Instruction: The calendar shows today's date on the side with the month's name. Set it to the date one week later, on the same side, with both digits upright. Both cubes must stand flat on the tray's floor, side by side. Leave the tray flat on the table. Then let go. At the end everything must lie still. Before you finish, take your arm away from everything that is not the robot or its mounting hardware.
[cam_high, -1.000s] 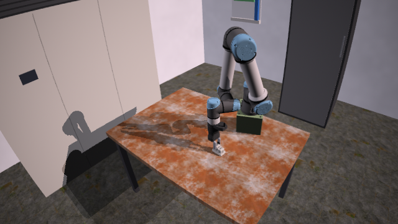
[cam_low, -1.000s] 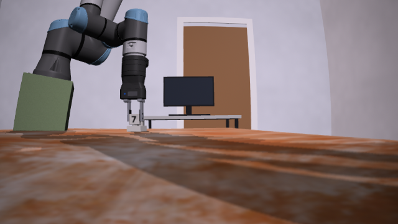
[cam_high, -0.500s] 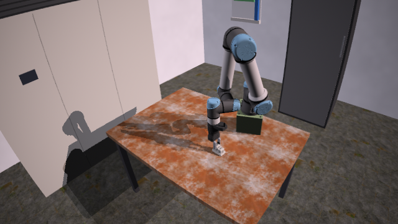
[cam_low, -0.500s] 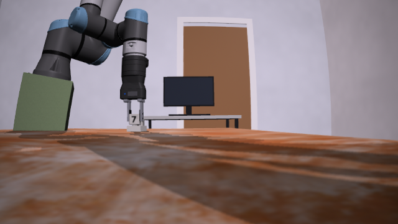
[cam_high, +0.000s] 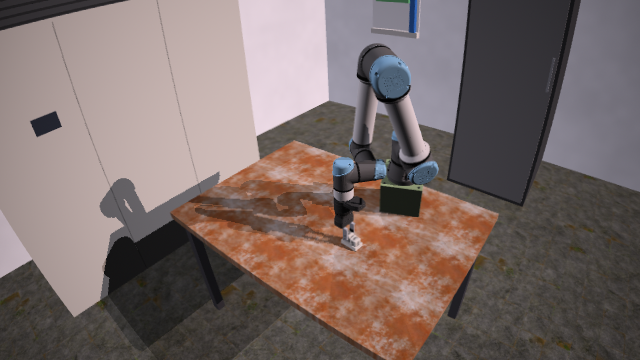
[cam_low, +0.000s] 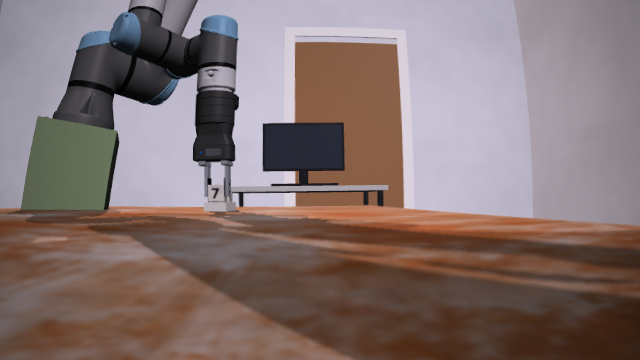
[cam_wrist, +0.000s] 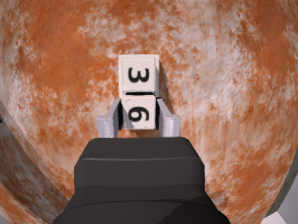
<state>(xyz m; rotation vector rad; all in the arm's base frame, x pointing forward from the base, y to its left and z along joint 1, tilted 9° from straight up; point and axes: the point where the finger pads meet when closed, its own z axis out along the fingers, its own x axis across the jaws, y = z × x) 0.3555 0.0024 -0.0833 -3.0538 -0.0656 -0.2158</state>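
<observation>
Where the rust-mottled table (cam_high: 400, 280) fills most of the top view, the arm (cam_high: 385, 120) rises from a green block (cam_high: 400, 199) near the far edge and bends down to a point near the middle of the board; its wrist hangs straight down, and the hand (cam_low: 218, 189) stands partly open, its two fingers (cam_low: 227, 181) pressed against opposite sides of a white cube (cam_low: 215, 192); that cube shows a 7 toward the side camera and a 6 or 9 on its top face in the wrist view; it sits low in the small pale tray (cam_low: 220, 206), though whether it touches the tray's floor cannot be told; the tray lies flat on the table; a second cube (cam_wrist: 139, 74) stands just beyond the gripped one, touching or nearly touching it, outside the fingers, with a 3 on its upper face; the month's name cannot be made out in any view.
</observation>
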